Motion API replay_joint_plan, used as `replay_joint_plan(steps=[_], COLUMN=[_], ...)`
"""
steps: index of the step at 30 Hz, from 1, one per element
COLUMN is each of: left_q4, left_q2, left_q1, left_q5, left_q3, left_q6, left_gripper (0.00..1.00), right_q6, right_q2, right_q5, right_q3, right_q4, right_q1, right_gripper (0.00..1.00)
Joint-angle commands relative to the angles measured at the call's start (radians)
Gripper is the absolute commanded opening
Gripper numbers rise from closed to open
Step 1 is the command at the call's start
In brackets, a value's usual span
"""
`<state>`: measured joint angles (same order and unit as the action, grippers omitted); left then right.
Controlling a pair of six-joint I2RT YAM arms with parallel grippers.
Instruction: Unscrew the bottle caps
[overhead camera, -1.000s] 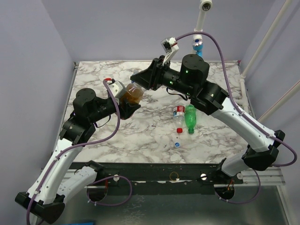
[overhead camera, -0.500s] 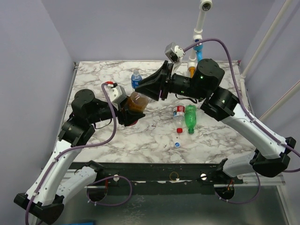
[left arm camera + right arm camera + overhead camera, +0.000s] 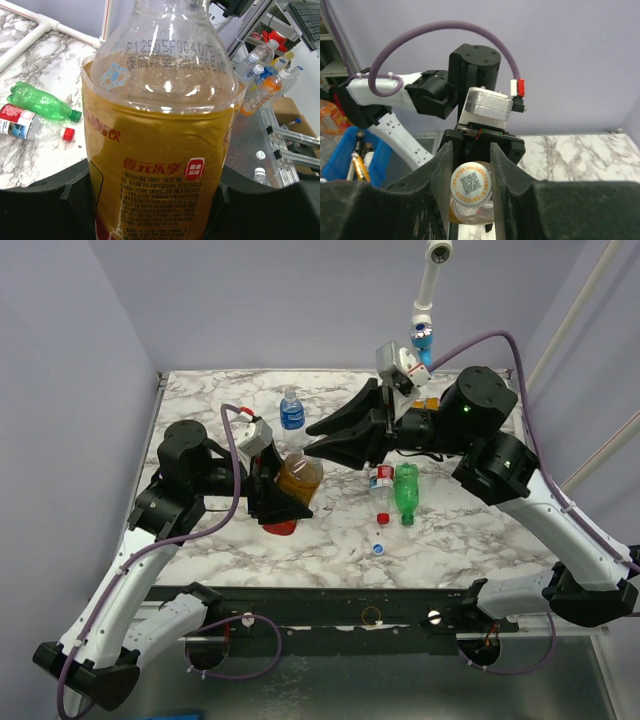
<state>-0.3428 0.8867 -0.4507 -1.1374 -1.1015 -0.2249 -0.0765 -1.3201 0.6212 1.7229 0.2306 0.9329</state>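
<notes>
Cap [image 3: 471,186], white, sits over the amber bottle [image 3: 160,150] neck, pinched by the right gripper [image 3: 470,167]. Left gripper [image 3: 285,502] clamps that bottle above the table [image 3: 460,540], left of centre. Step: twisting this cap off. Next: probably turn against the held bottle, then lift; thread release unclear.

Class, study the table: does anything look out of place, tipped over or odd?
Yes. The green bottle and the clear bottle lie on their sides, side by side right of centre on the table, while the blue-labelled bottle stands upright. One small cap lies loose beside them, nearer the arms.
</notes>
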Motion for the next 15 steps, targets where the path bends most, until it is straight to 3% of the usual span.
replay_joint_plan(steps=[1, 4, 7, 11, 15], left_q4=[-0.04, -0.048, -0.047, -0.046, -0.038], left_q2=[-0.017, -0.037, -0.063, -0.086, -0.1], left_q1=[0.006, 0.006, 0.006, 0.006, 0.006], left_q5=[0.061, 0.199, 0.355, 0.5, 0.575], left_q3=[-0.018, -0.007, 0.011, 0.034, 0.056], left_q6=[0.071, 0.153, 0.22, 0.298, 0.3], left_gripper=[0.18, 0.18, 0.18, 0.18, 0.18], right_q6=[0.041, 0.056, 0.032, -0.069, -0.153], right_q2=[0.07, 0.098, 0.154, 0.247, 0.28], right_q5=[-0.168, -0.369, -0.52, -0.641, -0.668], right_q3=[0.019, -0.014, -0.154, -0.452, -0.713], right_q4=[0.031, 0.079, 0.081, 0.01, -0.078], right_q1=[-0.003, -0.003, -0.005, -0.009, -0.009], right_gripper=[0.03, 0.03, 0.03, 0.04, 0.08])
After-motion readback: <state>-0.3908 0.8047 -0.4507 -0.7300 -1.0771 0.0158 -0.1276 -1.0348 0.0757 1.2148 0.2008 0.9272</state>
